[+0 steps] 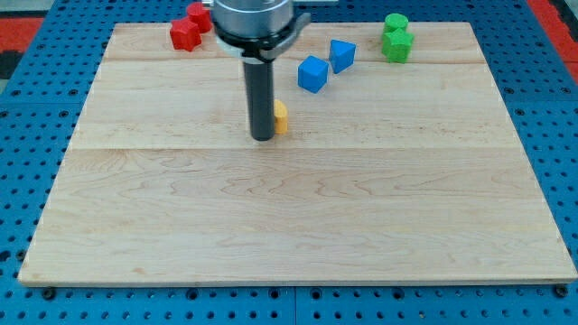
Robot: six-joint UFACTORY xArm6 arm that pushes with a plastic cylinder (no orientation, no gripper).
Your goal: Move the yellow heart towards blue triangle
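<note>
Yellow block (282, 116) — small, half-hidden, touching my tip (263, 138)

I'm seeing a pale, smooth-grained wooden bench (298, 226) lying on blue perforated sheeting (27, 90), with my matt dark rod (262, 95) hanging under a shiny metal collar (256, 16).

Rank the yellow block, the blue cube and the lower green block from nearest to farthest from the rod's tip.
Measured from my tip:
1. Yellow block, right beside it on the view's right.
2. Blue cube, up and right.
3. Lower green block, far at the upper right.
</note>
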